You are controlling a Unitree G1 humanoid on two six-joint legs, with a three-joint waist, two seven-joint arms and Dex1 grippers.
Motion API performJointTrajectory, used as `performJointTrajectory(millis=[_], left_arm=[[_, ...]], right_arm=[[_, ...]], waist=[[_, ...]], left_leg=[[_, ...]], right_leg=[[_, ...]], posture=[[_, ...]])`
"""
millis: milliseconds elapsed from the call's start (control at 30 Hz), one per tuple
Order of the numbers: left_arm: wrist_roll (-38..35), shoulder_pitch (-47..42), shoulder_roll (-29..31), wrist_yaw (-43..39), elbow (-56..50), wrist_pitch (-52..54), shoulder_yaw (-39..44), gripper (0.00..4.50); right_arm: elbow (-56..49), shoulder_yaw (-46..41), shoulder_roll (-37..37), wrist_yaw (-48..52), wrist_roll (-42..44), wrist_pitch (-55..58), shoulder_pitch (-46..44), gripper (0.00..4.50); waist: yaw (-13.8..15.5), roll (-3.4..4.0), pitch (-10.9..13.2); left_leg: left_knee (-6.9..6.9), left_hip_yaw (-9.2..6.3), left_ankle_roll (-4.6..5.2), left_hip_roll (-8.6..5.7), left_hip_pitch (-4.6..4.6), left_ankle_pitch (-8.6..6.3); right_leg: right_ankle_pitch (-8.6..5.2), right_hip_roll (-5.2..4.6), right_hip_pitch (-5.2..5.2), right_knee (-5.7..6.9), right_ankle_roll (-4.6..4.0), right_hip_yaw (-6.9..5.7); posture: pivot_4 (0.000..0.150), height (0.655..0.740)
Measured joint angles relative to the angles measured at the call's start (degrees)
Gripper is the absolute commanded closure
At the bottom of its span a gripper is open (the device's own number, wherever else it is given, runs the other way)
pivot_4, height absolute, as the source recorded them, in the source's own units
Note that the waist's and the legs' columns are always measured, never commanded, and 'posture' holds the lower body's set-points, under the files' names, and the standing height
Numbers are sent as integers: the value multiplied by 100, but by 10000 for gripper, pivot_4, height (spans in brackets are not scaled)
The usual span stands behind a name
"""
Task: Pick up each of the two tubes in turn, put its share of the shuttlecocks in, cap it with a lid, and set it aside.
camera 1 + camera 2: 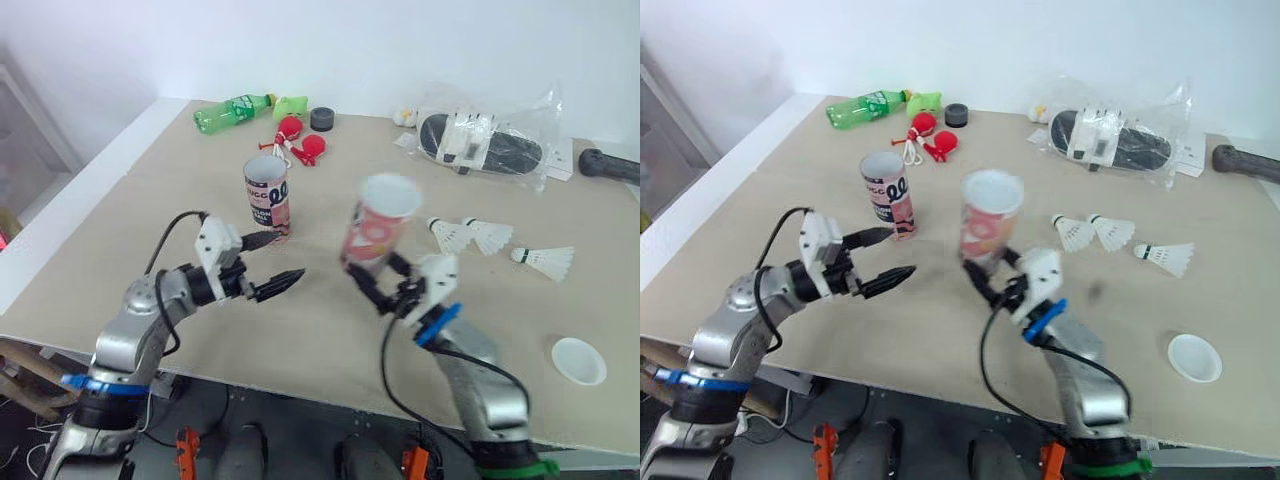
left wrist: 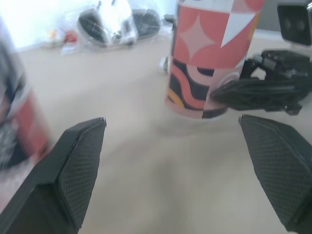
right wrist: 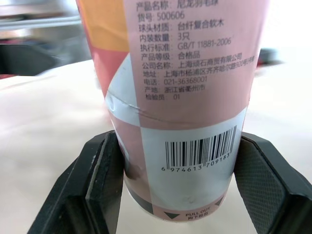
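The right hand (image 1: 378, 280) is grasping the pink tube (image 1: 375, 232) near its base, at the middle of the worktop (image 1: 150, 200). Its long axis is running almost vertical, white top pointing up and leaning slightly right. The left hand (image 1: 290, 257) is hovering released just beside the second tube (image 1: 267, 197), standing upright

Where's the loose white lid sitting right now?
The white lid lies on the table at the robot's right, near the front edge. It is in front of the three shuttlecocks and apart from them.
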Motion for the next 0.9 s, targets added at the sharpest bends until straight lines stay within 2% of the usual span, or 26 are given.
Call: performJointTrajectory(millis=[200,267,333,500,600,900], left_arm=[[157,-990,-824,-32,628,94,-694,0],[237,-1326,-1214,-135,1031,23,-894,0],[290,-1424,-1325,-188,1141,-47,-987,0],[549,-1796,-2053,-383,1682,-387,-1390,0],[617,-1861,-2224,-360,1752,-469,-1400,0],[780,-1592,-2254,-177,1689,-452,-1419,0]], right_arm=[[-643,-1578,-157,-952,301,369,386,14285],[-589,-2267,-289,-1311,306,373,479,14285],[-501,-2554,-365,-1494,255,373,487,14285],[1047,-3602,-614,-1948,253,94,352,14285],[1797,-3756,-828,-1985,204,-178,221,14285],[3809,-3836,-1120,-2030,47,-1163,-186,14285]], waist=[[-103,3,0],[-93,8,3],[-94,9,2],[-105,23,2],[-150,49,1],[-178,70,-7]], left_leg=[[4,7,1,0,5,0],[4,5,2,-3,4,1],[5,8,2,-3,5,1],[7,18,3,-12,6,0],[5,28,7,-12,15,-2],[2,38,11,-18,19,-2]], right_leg=[[2,3,1,2,2,11],[2,3,3,3,3,8],[1,2,4,3,3,11],[2,-6,5,2,3,22],[0,-5,5,3,8,32],[-1,-12,7,3,11,40]], posture=[[1500,7400],[1500,7400],[1500,7400],[1500,7400],[1500,7400],[1500,7400]])
